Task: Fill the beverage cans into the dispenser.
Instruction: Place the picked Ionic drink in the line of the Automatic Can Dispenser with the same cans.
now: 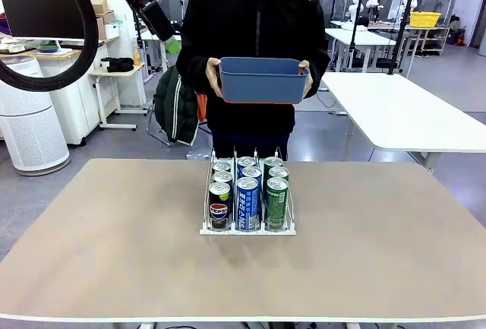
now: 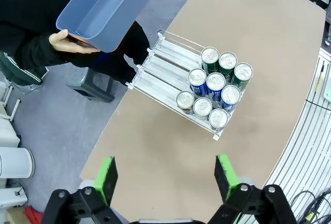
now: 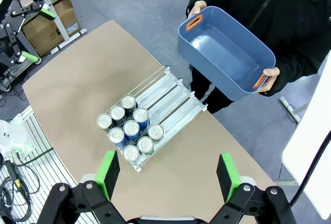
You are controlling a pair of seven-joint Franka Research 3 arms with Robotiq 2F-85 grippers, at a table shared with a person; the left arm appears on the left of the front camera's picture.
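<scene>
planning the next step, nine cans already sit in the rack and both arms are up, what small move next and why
Probably none for the arms: hold both open grippers raised. The dispenser already holds nine cans, three per lane, and the person's blue bin looks empty, so nothing seems left to load.

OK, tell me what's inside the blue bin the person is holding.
The wrist views look down into the blue bin, and it is empty, its floor and walls bare. The far inner corners are shaded, but no can shows there. Nine cans stand in the dispenser.

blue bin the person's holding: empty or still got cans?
Empty. Both wrist views look into the bin and show bare floor; all nine cans stand in the rack.
</scene>
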